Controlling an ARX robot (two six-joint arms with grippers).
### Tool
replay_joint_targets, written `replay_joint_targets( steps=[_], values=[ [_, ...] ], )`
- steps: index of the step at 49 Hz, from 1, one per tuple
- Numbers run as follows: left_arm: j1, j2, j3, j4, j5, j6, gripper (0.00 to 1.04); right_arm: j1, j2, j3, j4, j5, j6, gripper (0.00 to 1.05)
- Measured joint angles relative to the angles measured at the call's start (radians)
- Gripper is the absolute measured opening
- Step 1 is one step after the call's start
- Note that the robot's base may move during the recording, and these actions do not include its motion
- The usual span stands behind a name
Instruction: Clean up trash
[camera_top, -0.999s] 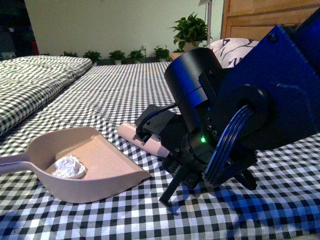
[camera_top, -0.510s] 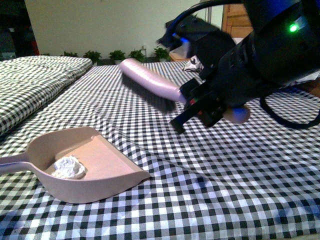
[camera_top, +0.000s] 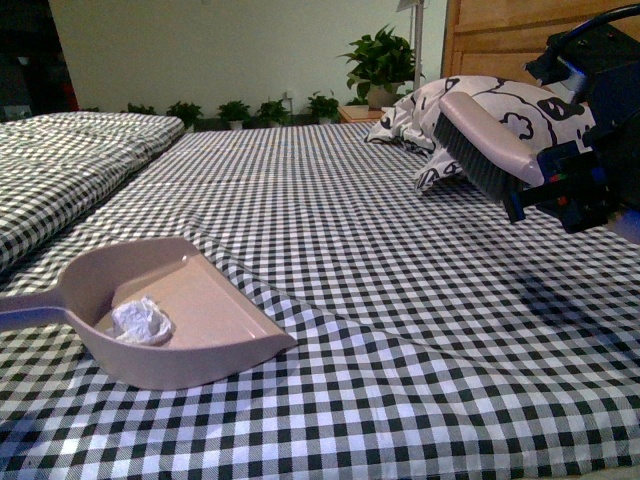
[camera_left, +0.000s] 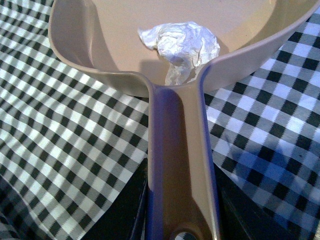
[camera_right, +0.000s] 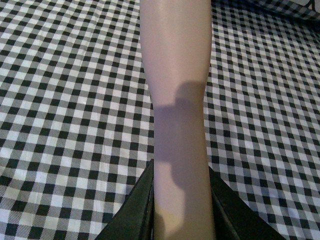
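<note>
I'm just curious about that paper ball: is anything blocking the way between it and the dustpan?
No. The paper ball already lies inside the dustpan, near its back wall. The left gripper holds the dustpan's handle; the right gripper holds the brush far off, above the checkered cloth.

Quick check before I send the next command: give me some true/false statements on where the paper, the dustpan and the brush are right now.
1. The crumpled white paper ball lies inside the beige plastic dustpan. True.
2. The right gripper is empty. False: it is shut on the beige brush.
3. The brush is lifted off the black-and-white checked cloth. True.
4. The brush bristles touch the paper ball. False: the brush is far from it, near the white cartoon-print pillow.
5. The left gripper holds the dustpan's handle. True.
</note>
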Motion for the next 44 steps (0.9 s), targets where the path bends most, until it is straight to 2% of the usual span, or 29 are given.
replay_joint_targets(
  steps=[16, 28, 33, 38, 44],
  values=[
    [0.013, -0.058, 0.030, 0.167, 0.005, -0.208, 0.29, -0.055, -0.103, -0.006, -0.023, -0.010, 0.035, 0.21],
    [0.012, -0.259, -0.045, 0.446, 0.014, -0.546, 0.29, -0.089, -0.232, -0.098, -0.023, 0.013, 0.069, 0.21],
    [-0.008, -0.364, -0.126, 0.582, -0.042, -0.696, 0.29, -0.097, -0.294, -0.136, -0.034, 0.019, 0.104, 0.21],
    [-0.032, -0.471, -0.212, 0.708, -0.194, -0.840, 0.29, -0.106, -0.403, -0.163, -0.042, 0.016, 0.151, 0.21],
    [-0.034, -0.583, -0.271, 0.708, -0.327, -0.937, 0.29, -0.134, -0.536, -0.187, -0.015, 0.008, 0.202, 0.21]
  ],
)
